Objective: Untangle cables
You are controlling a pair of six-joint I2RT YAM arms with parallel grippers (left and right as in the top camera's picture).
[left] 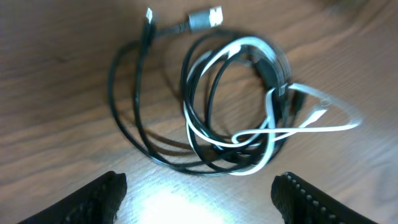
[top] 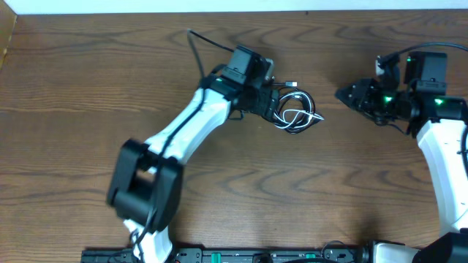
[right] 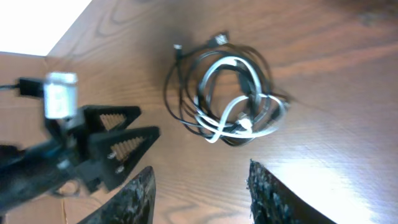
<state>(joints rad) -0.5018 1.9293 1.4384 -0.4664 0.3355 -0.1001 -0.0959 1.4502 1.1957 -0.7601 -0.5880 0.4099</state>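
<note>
A tangle of black and white cables lies coiled on the wooden table, with USB plugs sticking out at its far side. In the left wrist view the tangle lies just ahead of my left gripper, which is open and empty. My left gripper sits at the tangle's left edge in the overhead view. My right gripper is open and empty, apart from the tangle on its left. In the right wrist view the cables lie ahead of the open right gripper.
The wooden table fills the views. Its far edge runs along the top of the overhead view. The left arm's gripper shows at the left of the right wrist view. A black lead trails behind the left arm.
</note>
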